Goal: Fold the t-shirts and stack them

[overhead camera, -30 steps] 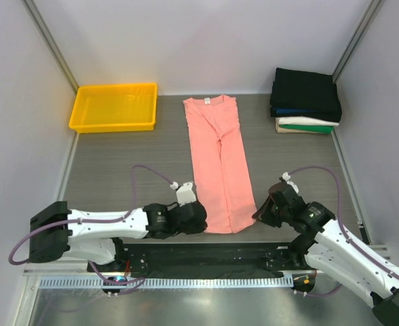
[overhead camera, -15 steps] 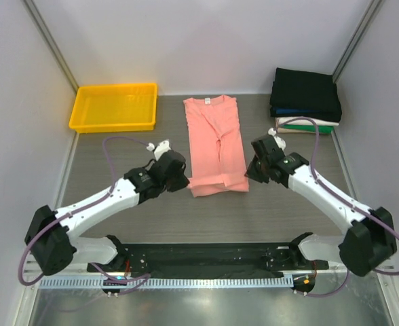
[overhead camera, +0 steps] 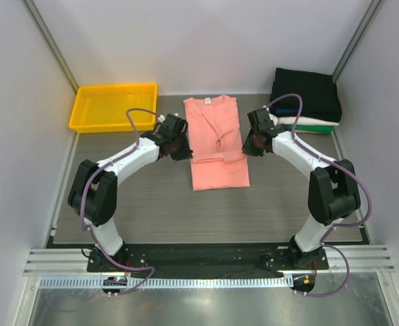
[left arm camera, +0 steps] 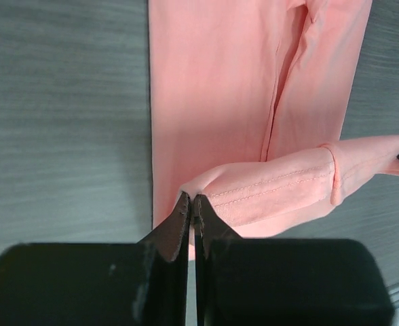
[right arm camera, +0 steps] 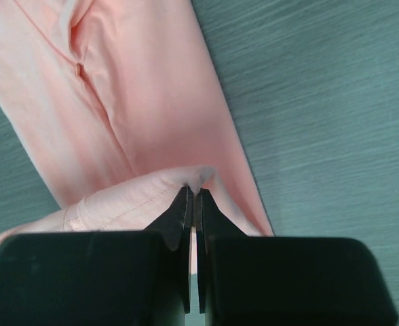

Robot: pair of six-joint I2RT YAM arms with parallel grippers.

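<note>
Left gripper (left arm camera: 193,198) and right gripper (right arm camera: 192,191), jaws tight on 2 hem corners above the middle of the salmon-pink t-shirt (overhead camera: 218,173)

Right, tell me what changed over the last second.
Both arms swept away from their bases. The left gripper and right gripper, each shut on a hem corner of the pink t-shirt, carried the hem toward the collar, folding the shirt over itself. The collar end, the yellow tray and the stack of folded shirts stayed put.
</note>
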